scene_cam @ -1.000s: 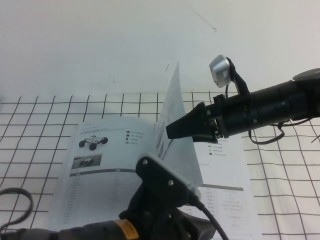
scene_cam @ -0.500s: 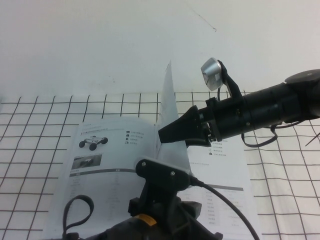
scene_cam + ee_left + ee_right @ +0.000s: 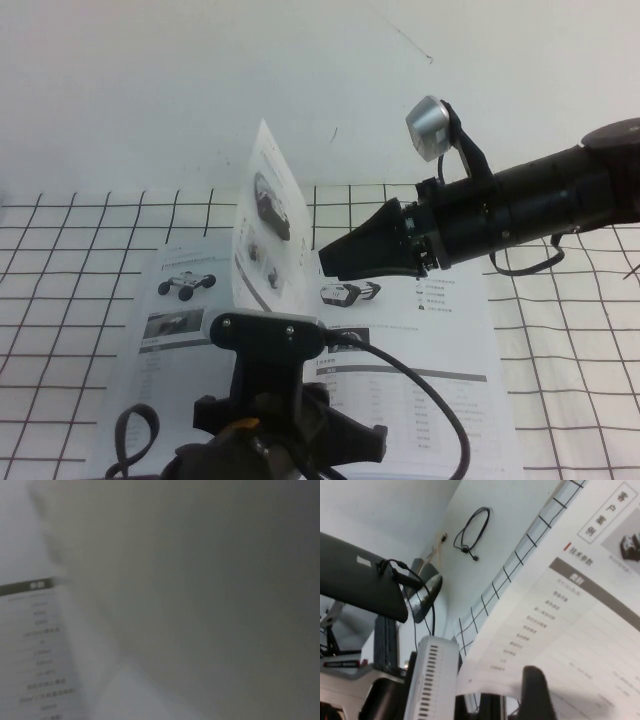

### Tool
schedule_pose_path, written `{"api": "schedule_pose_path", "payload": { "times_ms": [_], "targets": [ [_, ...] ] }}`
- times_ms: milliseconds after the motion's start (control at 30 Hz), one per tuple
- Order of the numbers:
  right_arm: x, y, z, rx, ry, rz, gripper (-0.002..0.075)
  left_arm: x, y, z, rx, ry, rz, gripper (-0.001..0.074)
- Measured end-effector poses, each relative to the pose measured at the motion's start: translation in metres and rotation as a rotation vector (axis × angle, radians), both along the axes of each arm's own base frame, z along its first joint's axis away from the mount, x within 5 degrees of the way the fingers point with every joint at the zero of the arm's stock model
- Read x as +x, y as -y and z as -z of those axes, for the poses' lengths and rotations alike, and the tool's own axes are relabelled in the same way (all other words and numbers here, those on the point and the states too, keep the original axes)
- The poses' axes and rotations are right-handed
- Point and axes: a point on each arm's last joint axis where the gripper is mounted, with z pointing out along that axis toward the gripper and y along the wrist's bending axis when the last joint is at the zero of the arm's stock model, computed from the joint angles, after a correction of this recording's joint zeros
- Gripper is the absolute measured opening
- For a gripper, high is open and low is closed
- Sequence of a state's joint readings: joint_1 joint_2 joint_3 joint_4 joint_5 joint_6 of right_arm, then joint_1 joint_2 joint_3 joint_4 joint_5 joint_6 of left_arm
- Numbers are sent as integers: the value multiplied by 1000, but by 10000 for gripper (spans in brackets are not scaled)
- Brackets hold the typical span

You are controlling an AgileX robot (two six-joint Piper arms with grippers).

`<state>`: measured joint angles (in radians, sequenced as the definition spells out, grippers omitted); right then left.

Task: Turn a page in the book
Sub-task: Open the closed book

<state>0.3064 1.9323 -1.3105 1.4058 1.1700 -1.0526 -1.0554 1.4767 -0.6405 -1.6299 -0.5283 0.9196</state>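
The book [image 3: 170,340] lies open on the gridded cloth. The page [image 3: 268,215] stands lifted over the spine and leans left, its printed side with vehicle photos facing me. My right gripper [image 3: 325,262] reaches in from the right, its narrow tip at the page's lower right edge. In the right wrist view one dark finger [image 3: 536,692] lies against the page [image 3: 580,645], which covers the other side. My left gripper [image 3: 265,345] sits low at the front over the book's lower middle, hidden under its camera mount. In the left wrist view a blurred pale sheet [image 3: 210,605] fills most of the frame, beside a printed table [image 3: 42,645].
The white cloth with black grid lines [image 3: 60,260] covers the table under the book. A plain white surface [image 3: 150,90] lies behind it. A round silver camera [image 3: 430,128] sits on the right arm. A black cable loop [image 3: 472,530] shows in the right wrist view.
The page has swung from upright over the spine to leaning left, uncovering the right-hand page. My right gripper followed it slightly left. My left arm shifted left at the front.
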Motion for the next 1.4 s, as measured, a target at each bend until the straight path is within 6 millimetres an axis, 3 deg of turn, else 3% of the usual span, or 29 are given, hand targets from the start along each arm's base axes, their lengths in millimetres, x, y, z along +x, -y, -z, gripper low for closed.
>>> {"api": "schedule_pose_path", "payload": {
  "times_ms": [200,333,600,700,1033,1233,1400],
  "targets": [
    [-9,6,-14,-113,91,-72,447,0,-6,3,33,-29,-65,-2],
    [-10,14,-2,-277,102,-105,407,3,-10,3,46,-25,-91,-2],
    [-4,30,17,-554,162,-78,70,27,-28,9,-52,-132,-112,-2],
    [-2,31,20,-582,174,-71,20,37,-39,13,-110,-184,-118,-2],
    [9,30,62,-625,97,-80,1,50,-54,18,-227,-278,-93,-2],
    [12,30,78,-652,74,-89,0,52,-51,43,-186,-360,-88,-2],
    [13,32,80,-671,84,-91,0,50,-51,60,-147,-413,-93,-2]
  ]
}}
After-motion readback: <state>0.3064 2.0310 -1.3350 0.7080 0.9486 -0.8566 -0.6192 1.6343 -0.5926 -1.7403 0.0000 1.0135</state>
